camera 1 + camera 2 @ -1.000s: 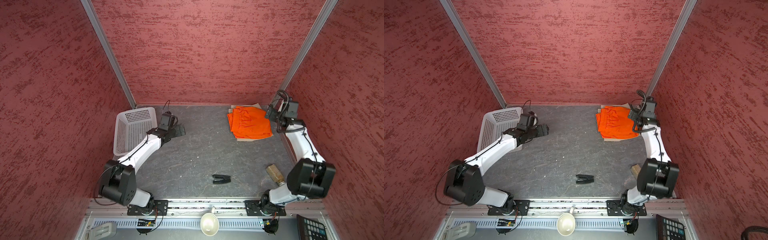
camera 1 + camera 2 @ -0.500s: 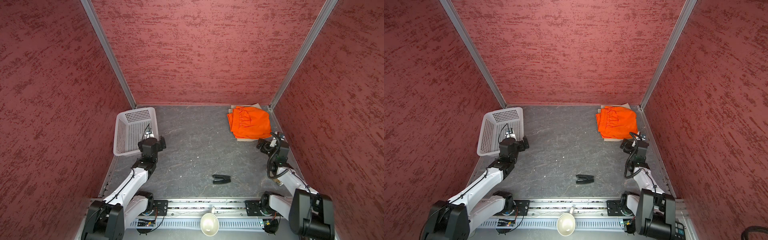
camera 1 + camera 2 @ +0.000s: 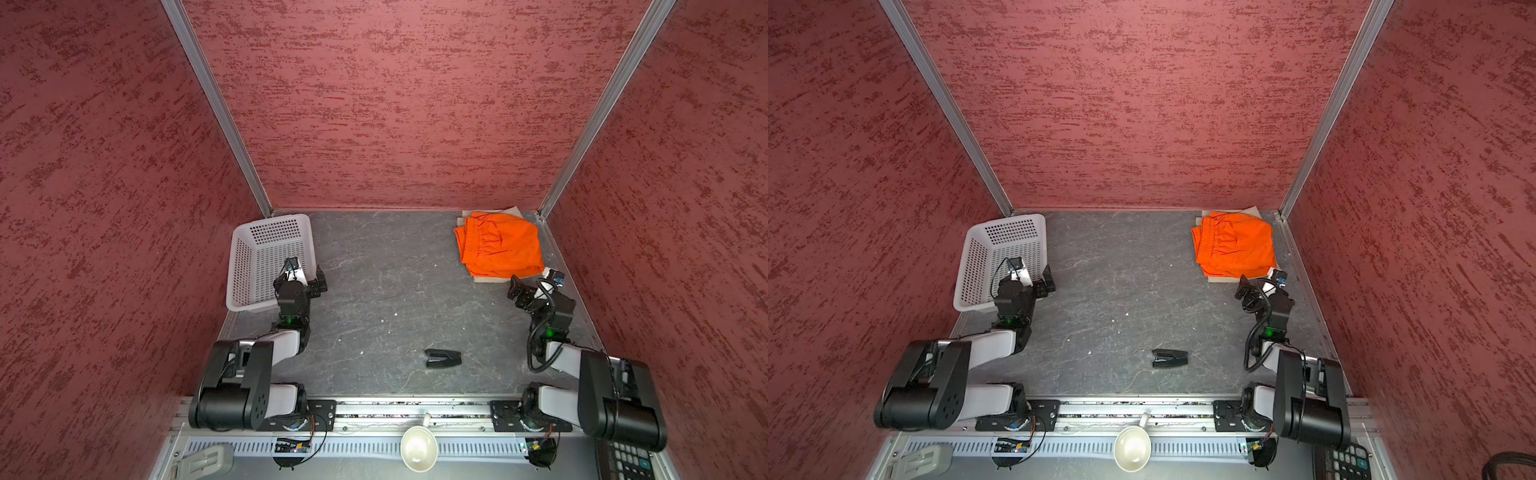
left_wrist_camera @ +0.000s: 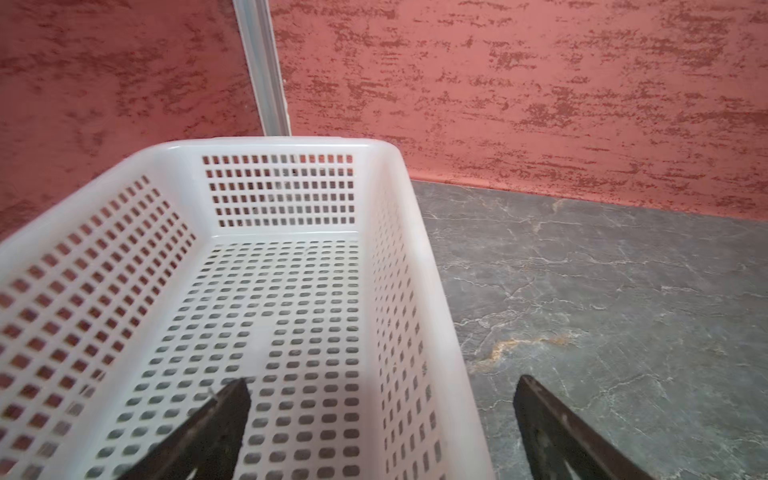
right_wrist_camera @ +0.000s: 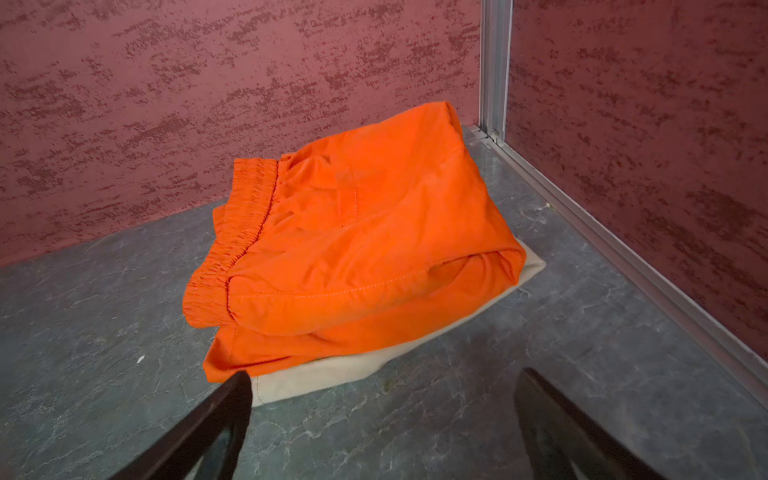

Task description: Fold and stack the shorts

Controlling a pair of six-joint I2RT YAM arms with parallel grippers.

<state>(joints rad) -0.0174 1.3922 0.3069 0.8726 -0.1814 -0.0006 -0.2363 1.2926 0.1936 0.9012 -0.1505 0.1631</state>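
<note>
The bright orange shorts [image 3: 500,245] [image 3: 1235,245] [image 5: 365,232] lie folded on top of the beige shorts [image 5: 332,374] in the far right corner; only beige edges [image 3: 488,279] [image 3: 1221,279] show under the orange in both top views. My right gripper [image 3: 525,286] [image 3: 1256,286] [image 5: 382,382] hovers just in front of the stack, open and empty, its fingers apart from the cloth. My left gripper [image 3: 309,280] [image 3: 1038,284] [image 4: 382,386] is open and empty, straddling the near right wall of the basket.
A white perforated basket [image 3: 266,257] [image 3: 976,266] [image 4: 270,145] stands empty at the far left. A small black object [image 3: 442,358] [image 3: 1169,358] lies on the grey table near the front. Red walls close in on three sides. A white bowl [image 3: 417,449] sits beyond the front rail.
Both arms have folded back toward the front. The right gripper has drawn away from the stack's right side; the left has moved to the basket's near corner. The shorts have stayed put.
</note>
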